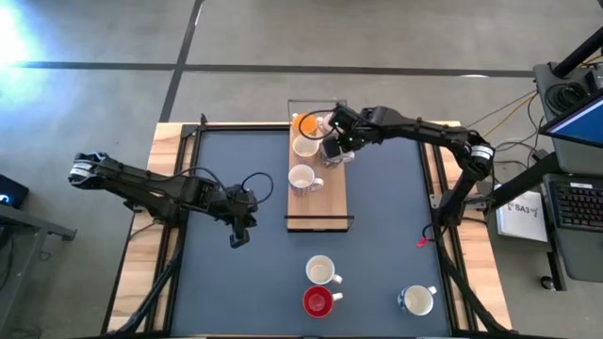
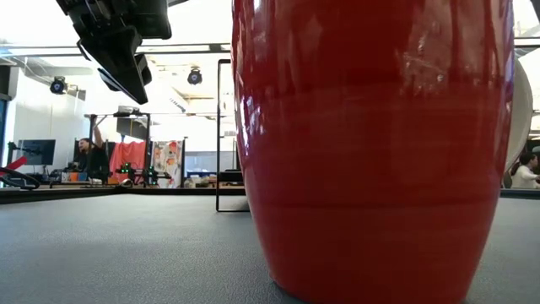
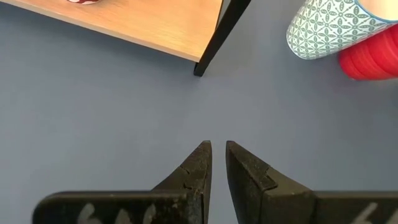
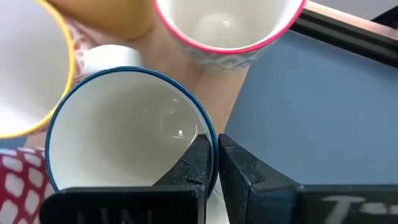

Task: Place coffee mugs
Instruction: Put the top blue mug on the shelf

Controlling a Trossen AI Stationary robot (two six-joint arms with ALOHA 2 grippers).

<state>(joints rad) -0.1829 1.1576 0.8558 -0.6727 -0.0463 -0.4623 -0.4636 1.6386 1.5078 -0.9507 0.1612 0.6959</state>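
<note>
My right gripper [image 1: 334, 143] is over the far end of the wooden board [image 1: 325, 202], shut on a blue-rimmed white mug [image 4: 124, 143]. Around it on the board stand an orange mug [image 1: 306, 123], a pink-rimmed mug [image 4: 227, 28] and a yellow-rimmed mug [image 4: 25, 81]. Another white mug [image 1: 301, 179] stands mid-board. On the mat near the front sit a white mug [image 1: 321, 271], a red mug [image 1: 317, 301] and a third white mug [image 1: 415, 299]. My left gripper [image 1: 240, 235] hangs shut over the mat, left of the board, touching nothing. My right gripper pinches the blue-rimmed mug's wall at the rim [image 4: 208, 127], one finger [image 4: 189, 165] inside the mug and the other outside. The fingers come from above, slanting down. The mug's opening faces up; its base is hidden, so whether it rests on the board I cannot tell.
A black frame [image 1: 318, 218] borders the board's near end and rises at its far end. The red mug [image 2: 371, 143] fills the low view. A patterned mug [image 3: 329, 28] and the red mug [image 3: 373, 56] lie ahead of my left gripper [image 3: 216, 149]. Bare mat lies left and right of the board.
</note>
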